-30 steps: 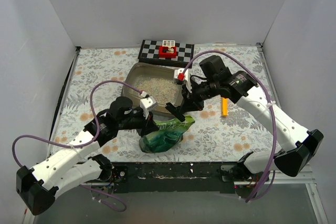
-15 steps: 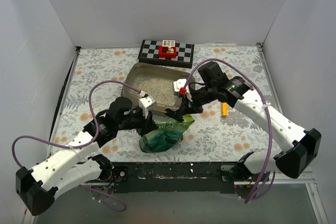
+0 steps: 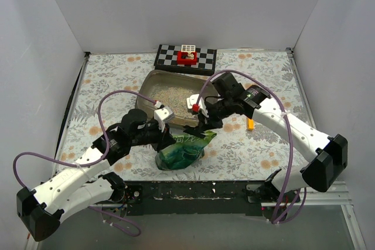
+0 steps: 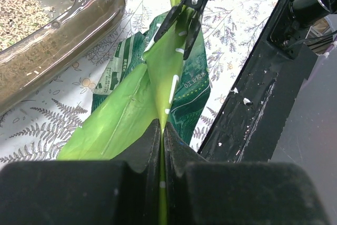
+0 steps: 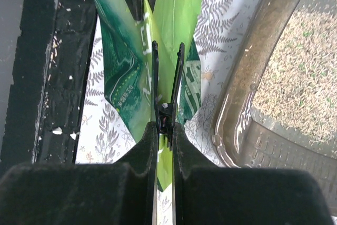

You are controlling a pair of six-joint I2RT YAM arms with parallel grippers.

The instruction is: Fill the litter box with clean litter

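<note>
The litter box (image 3: 153, 83) sits at mid-table and holds a layer of clean litter (image 3: 173, 95). It also shows in the left wrist view (image 4: 79, 35) and the right wrist view (image 5: 239, 96), with litter (image 5: 308, 56) inside. A crinkly green bag (image 3: 180, 151) lies in front of the box. My left gripper (image 3: 169, 139) is shut on the bag's top fold (image 4: 131, 104). My right gripper (image 3: 202, 128) is shut on a black clip (image 5: 167, 85), whose prongs straddle the bag's top edge (image 4: 190, 3).
A small yellow-orange scoop (image 3: 251, 123) lies to the right of the box. A black-and-white checkered board (image 3: 205, 60) with a red block (image 3: 187, 57) sits at the back. The table's black front edge (image 3: 193, 190) is just beyond the bag.
My right arm has moved down, bringing the black clip from just above the bag's top edge down onto it. My left gripper has stayed on the bag.
</note>
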